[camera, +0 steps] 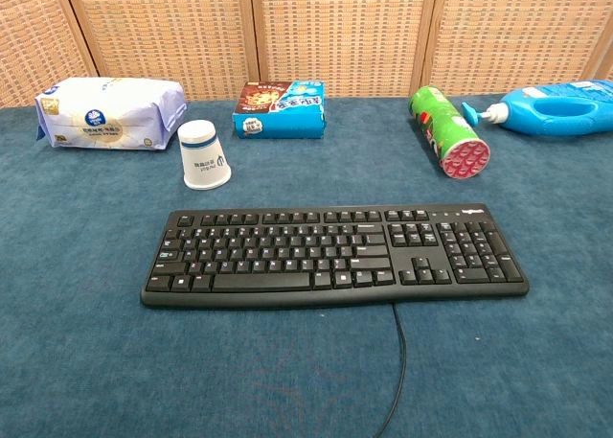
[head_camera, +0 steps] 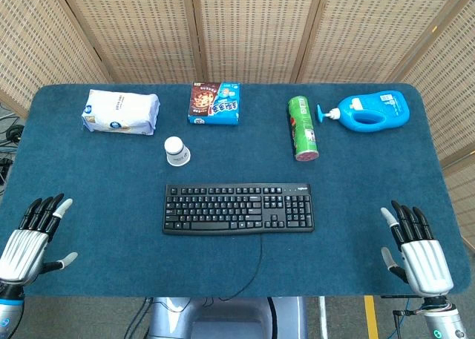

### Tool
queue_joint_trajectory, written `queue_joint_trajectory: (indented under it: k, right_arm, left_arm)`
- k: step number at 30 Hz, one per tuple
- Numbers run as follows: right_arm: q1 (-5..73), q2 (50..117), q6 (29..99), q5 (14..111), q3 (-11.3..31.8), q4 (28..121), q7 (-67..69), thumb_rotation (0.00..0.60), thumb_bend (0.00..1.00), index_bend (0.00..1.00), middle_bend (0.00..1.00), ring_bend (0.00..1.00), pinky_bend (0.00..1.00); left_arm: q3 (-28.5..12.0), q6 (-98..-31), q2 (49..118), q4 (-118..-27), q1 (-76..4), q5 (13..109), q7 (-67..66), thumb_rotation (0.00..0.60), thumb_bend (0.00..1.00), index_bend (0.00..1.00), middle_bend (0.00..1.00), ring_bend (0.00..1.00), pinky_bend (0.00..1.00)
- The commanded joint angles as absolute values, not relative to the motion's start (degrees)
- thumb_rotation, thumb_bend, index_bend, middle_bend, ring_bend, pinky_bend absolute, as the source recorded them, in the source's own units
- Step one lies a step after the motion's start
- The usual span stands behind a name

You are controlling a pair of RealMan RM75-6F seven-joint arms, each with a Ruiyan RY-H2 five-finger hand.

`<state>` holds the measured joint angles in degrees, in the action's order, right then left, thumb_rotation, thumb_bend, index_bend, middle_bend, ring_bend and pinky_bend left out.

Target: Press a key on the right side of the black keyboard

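Observation:
The black keyboard (head_camera: 237, 208) lies flat in the middle of the blue table, its number pad (camera: 474, 248) at the right end and its cable running toward the near edge. My right hand (head_camera: 415, 248) hovers above the near right corner of the table, fingers spread, holding nothing, well to the right of the keyboard. At the near left corner my left hand (head_camera: 33, 235) also hovers with fingers apart and nothing in it. Neither hand appears in the chest view.
Behind the keyboard stand an upturned white paper cup (head_camera: 177, 150), a white bag (head_camera: 120, 112), a cookie box (head_camera: 214, 103), a green can on its side (head_camera: 302, 127) and a blue detergent bottle (head_camera: 373, 110). The table (head_camera: 96, 205) stretches far ahead of both hands.

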<state>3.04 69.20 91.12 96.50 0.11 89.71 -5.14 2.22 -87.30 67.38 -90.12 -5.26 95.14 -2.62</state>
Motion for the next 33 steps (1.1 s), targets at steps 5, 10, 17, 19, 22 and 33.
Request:
queue_joint_trajectory:
  k: [5, 10, 17, 19, 22, 33]
  right_arm:
    - [3.0, 69.2, 91.1, 96.7, 0.1, 89.6, -5.2, 0.600, 0.44, 0.00, 0.00, 0.00, 0.02]
    - [3.1, 69.2, 91.0, 96.9, 0.0, 89.8, -5.1, 0.600, 0.44, 0.00, 0.00, 0.00, 0.02]
    - [3.0, 69.2, 90.9, 96.9, -0.1, 90.1, -5.4, 0.600, 0.44, 0.00, 0.00, 0.00, 0.01]
    - [3.1, 69.2, 90.9, 96.9, 0.0, 90.1, -5.4, 0.600, 0.44, 0.00, 0.00, 0.00, 0.01]
    - [3.1, 69.2, 90.8, 96.8, 0.1, 90.1, -5.5, 0.600, 0.44, 0.00, 0.00, 0.00, 0.01]
    - [3.3, 69.0, 89.6, 96.3, -0.2, 90.5, -5.2, 0.600, 0.44, 0.00, 0.00, 0.00, 0.01]
  left_arm:
    - [2.1, -87.1, 67.5, -90.0, -5.3, 94.8, -2.7, 0.600, 0.00, 0.00, 0.00, 0.00, 0.00]
    - [2.0, -87.3, 67.4, -90.0, -5.3, 94.9, -2.3, 0.600, 0.00, 0.00, 0.00, 0.00, 0.00]
    - [2.0, -86.8, 67.3, -89.9, -5.5, 94.6, -2.0, 0.600, 0.00, 0.00, 0.00, 0.00, 0.00]
    - [1.9, -86.7, 67.3, -89.9, -5.6, 94.5, -2.0, 0.600, 0.00, 0.00, 0.00, 0.00, 0.00]
    - [1.8, -86.7, 67.3, -89.9, -5.6, 94.4, -2.0, 0.600, 0.00, 0.00, 0.00, 0.00, 0.00]
    - [1.5, -87.1, 67.2, -90.0, -5.4, 93.9, -2.0, 0.600, 0.00, 0.00, 0.00, 0.00, 0.00]
